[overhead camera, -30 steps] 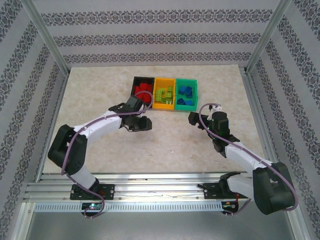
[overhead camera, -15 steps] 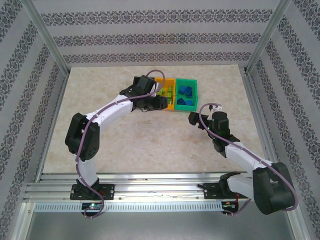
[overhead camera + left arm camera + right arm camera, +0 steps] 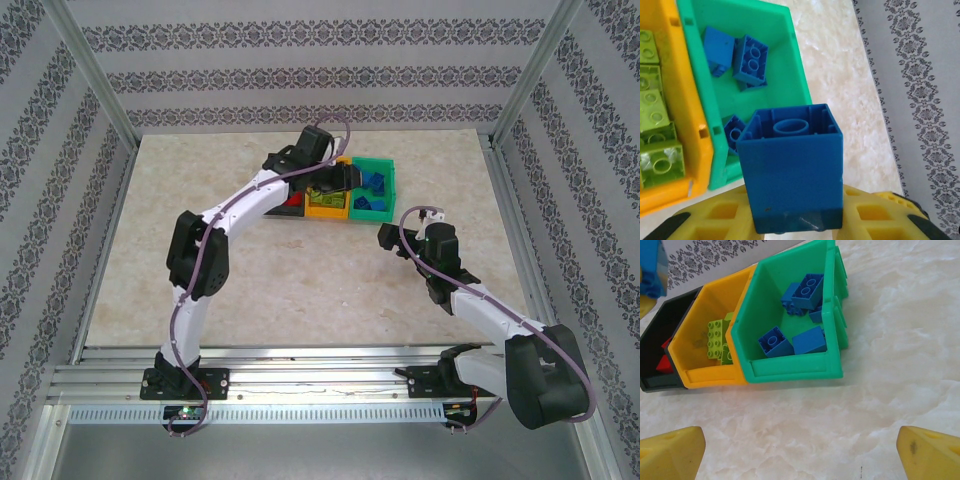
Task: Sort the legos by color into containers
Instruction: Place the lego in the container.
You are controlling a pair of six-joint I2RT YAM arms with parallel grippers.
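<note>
My left gripper [image 3: 790,222] is shut on a blue lego [image 3: 790,170], hollow underside facing the camera. It hangs over the near end of the green container [image 3: 785,85], which holds several blue legos [image 3: 750,60]. Beside it, the orange container [image 3: 690,115] holds lime legos [image 3: 652,115]. From above, the left gripper [image 3: 336,181] hovers over the orange container [image 3: 326,209] and green container [image 3: 376,161]. The black container [image 3: 655,385] holds a red lego [image 3: 665,362]. My right gripper [image 3: 800,452] hovers open over the bare table in front of the green container [image 3: 790,367].
The left arm [image 3: 250,200] stretches across the black bin's side of the row. The right gripper [image 3: 386,238] hovers just right of the bins. Marble tabletop [image 3: 206,183] spreads around them, bounded by patterned walls and metal posts [image 3: 520,85].
The left arm has swung from the table in front of the black bin up and rightward, carrying the blue lego over the orange and green bins. The right arm has not moved.
</note>
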